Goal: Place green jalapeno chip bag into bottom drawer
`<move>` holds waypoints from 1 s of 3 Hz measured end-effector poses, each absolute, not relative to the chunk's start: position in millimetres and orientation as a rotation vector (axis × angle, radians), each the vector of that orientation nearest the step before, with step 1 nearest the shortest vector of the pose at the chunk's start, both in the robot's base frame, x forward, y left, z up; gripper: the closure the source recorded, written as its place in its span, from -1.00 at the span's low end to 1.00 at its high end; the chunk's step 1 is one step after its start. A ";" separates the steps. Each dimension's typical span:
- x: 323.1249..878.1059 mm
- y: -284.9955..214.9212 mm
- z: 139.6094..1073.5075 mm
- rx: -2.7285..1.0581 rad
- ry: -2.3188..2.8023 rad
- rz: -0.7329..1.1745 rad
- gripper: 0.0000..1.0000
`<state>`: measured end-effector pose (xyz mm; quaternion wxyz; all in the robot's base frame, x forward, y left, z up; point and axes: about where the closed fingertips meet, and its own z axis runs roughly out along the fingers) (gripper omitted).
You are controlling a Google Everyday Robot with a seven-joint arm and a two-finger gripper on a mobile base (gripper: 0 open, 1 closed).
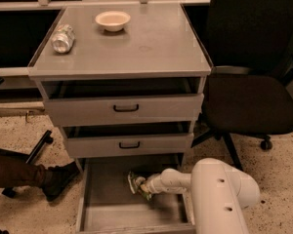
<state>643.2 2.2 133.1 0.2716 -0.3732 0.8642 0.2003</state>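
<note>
Grey metal cabinet, three drawers, seen from the front and above.

Counter (151, 48): flat grey top; cream round bowl (112, 20) upright at the far edge, left of centre; crushed silver can (63, 38) lying on its side near the far left corner, well apart from the bowl.

Top drawer (156, 108): shallow, black handle, pulled out a little; a dark gap shows above its front.

Middle drawer (158, 144): shallow, black handle, pulled out slightly, sitting under the top one.

Bottom drawer (107, 213): lowest and deepest, pulled far out toward the near side; plain grey interior open to view.

Green jalapeno chip bag (135, 181): small crumpled foil bag, green with pale patches; inside the bottom drawer, toward its far middle part, just under the middle drawer's front; whether it touches the drawer floor cannot be told.

Gripper (145, 185): inside the bottom drawer, reaching in from the right, at the right side of the bag; fingers opening at the bag.

Arm (219, 194): white, bulky rounded housing at the near right, outside the drawer's right wall, narrowing toward the gripper.

Office chair (249, 101): black, right of the cabinet, seat close to its side.

Dark shoe (58, 177) and trouser leg: on the speckled floor, left of the bottom drawer.
</note>
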 end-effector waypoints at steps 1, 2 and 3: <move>643.1 2.2 133.1 -1.005 2.327 0.539 0.16; 643.1 2.3 133.1 -1.005 2.327 0.539 -0.30; 643.1 2.3 133.0 -1.005 2.327 0.539 -0.77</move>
